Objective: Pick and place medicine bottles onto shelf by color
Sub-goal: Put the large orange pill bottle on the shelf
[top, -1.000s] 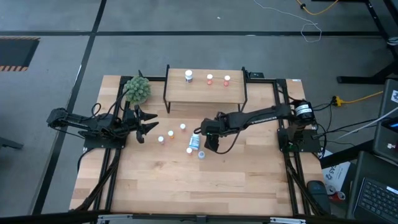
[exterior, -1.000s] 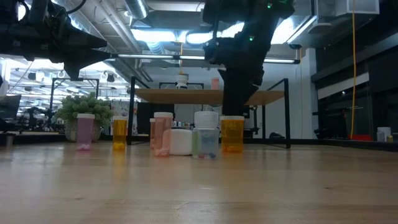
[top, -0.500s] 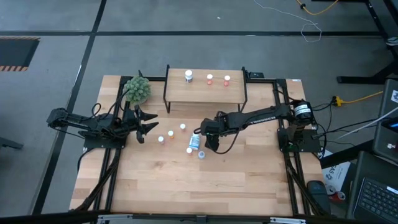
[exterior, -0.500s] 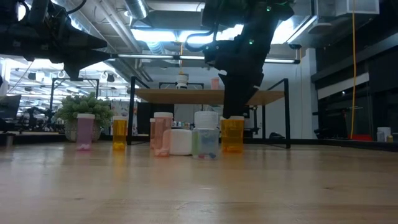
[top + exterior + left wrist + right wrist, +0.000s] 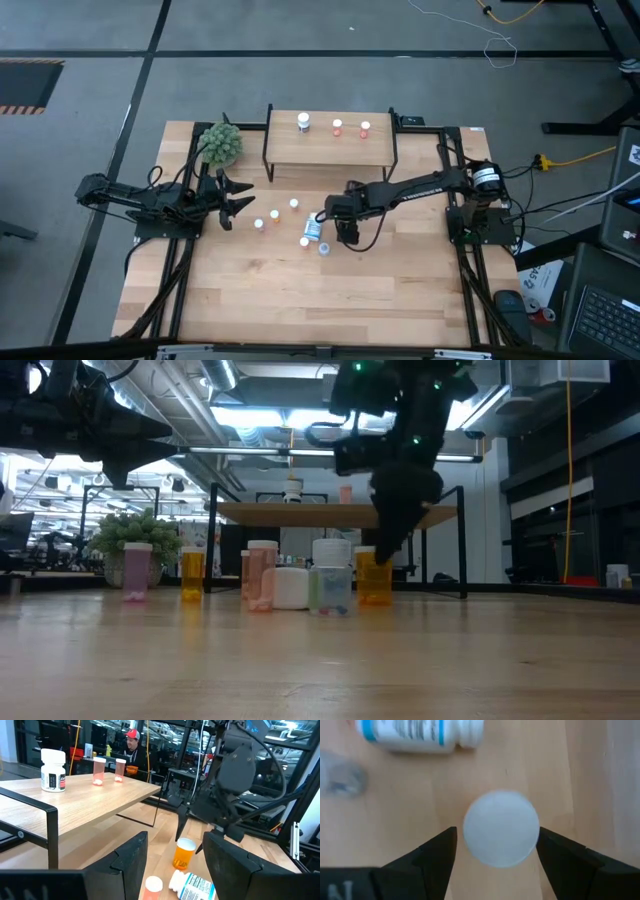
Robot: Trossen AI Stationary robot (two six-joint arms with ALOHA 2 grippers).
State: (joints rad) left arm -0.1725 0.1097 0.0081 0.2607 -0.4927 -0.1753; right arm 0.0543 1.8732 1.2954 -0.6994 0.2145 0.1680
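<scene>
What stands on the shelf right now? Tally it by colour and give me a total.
White labelled medicine bottle: 1
Pinkish medicine bottles: 2
Total on the shelf: 3

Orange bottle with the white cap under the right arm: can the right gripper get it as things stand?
Probably yes. The right gripper hangs directly above the orange bottle's white cap, open, one finger on each side. The white blue-labelled bottle lying nearby sits clear of both fingers, so a straight descent looks free.
</scene>
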